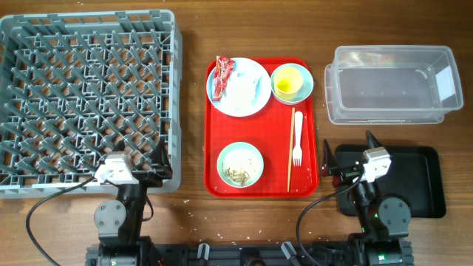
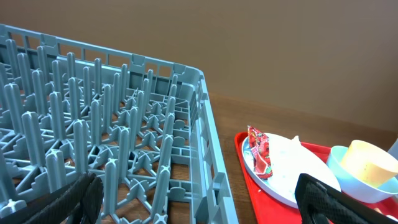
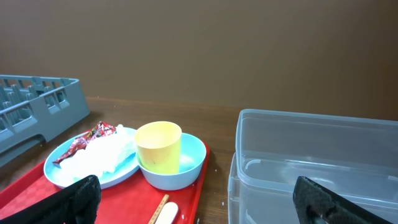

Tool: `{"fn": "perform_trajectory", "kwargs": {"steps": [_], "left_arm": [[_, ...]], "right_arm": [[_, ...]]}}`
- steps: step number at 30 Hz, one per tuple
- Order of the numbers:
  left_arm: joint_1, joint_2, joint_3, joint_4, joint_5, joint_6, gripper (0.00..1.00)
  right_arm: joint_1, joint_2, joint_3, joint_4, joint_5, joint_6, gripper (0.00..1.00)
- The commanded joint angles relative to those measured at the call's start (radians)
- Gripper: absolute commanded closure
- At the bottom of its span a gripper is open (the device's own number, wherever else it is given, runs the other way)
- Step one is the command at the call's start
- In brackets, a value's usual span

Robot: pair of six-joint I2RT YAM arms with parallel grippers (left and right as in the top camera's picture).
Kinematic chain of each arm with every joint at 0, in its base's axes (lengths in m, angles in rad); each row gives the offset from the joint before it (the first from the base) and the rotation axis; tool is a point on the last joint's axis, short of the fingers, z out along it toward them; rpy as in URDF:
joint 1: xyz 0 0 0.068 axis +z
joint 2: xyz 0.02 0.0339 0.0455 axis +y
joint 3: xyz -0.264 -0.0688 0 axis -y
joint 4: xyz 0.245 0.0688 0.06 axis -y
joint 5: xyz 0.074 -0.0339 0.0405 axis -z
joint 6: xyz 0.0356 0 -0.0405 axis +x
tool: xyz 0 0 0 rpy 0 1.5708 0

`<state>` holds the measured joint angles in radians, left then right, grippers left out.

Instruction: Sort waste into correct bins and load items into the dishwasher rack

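Observation:
On a red tray (image 1: pixel 270 133), a pale blue plate (image 1: pixel 238 111) holds the red wrapper (image 1: pixel 222 77) and white tissue (image 1: pixel 247 90). A yellow cup (image 1: pixel 288 81) stands in the light blue bowl (image 1: pixel 307 87). A mint green bowl (image 1: pixel 240 164) holds food scraps. A white fork (image 1: pixel 298 137) and a chopstick (image 1: pixel 290 151) lie side by side. The grey rack (image 1: pixel 174 96) is on the left, the clear tub (image 1: pixel 392 85) on the right, and the black tray (image 1: pixel 421 185) below the tub. My left gripper (image 1: pixel 140 161) is open over the rack's near right corner. My right gripper (image 1: pixel 347 151) is open and empty over the black tray's far left corner.
The right wrist view shows the cup (image 3: pixel 158 146), the tub (image 3: pixel 311 162) and the plate (image 3: pixel 81 171) ahead. The left wrist view shows the rack's pegs (image 2: pixel 124 143) and the wrapper (image 2: pixel 261 152). A strip of bare wood separates the rack from the red tray.

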<state>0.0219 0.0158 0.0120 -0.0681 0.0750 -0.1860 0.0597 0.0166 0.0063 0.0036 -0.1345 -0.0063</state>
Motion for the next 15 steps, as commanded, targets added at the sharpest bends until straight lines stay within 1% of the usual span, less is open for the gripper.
{"fn": "perform_trajectory", "kwargs": {"steps": [1,15], "left_arm": [[0.007,0.004,-0.006,-0.004,-0.009,-0.008,0.00],[0.007,0.004,-0.006,-0.004,-0.009,-0.008,0.00]], "right_arm": [[-0.001,0.002,-0.001,0.005,-0.002,-0.017,0.00],[-0.001,0.002,-0.001,0.005,-0.002,-0.017,0.01]]}}
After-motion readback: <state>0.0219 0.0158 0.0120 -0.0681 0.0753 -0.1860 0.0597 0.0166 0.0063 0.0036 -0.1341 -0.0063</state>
